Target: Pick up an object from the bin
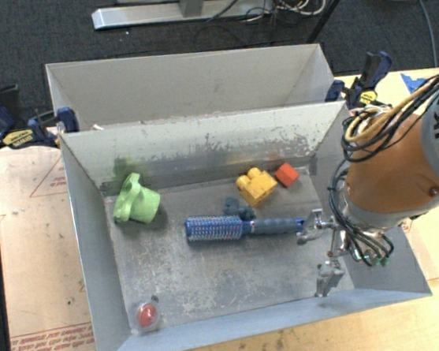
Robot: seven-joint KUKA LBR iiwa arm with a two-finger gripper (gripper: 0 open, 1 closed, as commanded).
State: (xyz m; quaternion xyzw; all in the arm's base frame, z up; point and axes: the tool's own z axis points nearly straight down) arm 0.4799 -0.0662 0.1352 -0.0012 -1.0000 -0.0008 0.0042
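1. The grey metal bin (217, 286) has sloped walls, so you find its loose things settled on the flat floor.
2. The gripper (321, 255) hangs low by the right wall, its 2 fingers spread wide and holding nothing.
3. The blue hairbrush (242, 226) lies flat mid-floor, its handle end just beside the far finger. You can judge it the likeliest pick.
4. The green cup (135, 202) lies tipped over at far left.
5. The yellow toy block (256, 184) and orange cube (286, 174) sit near the far wall.
6. The small red ball (147, 315) rests in the near-left corner, well apart.
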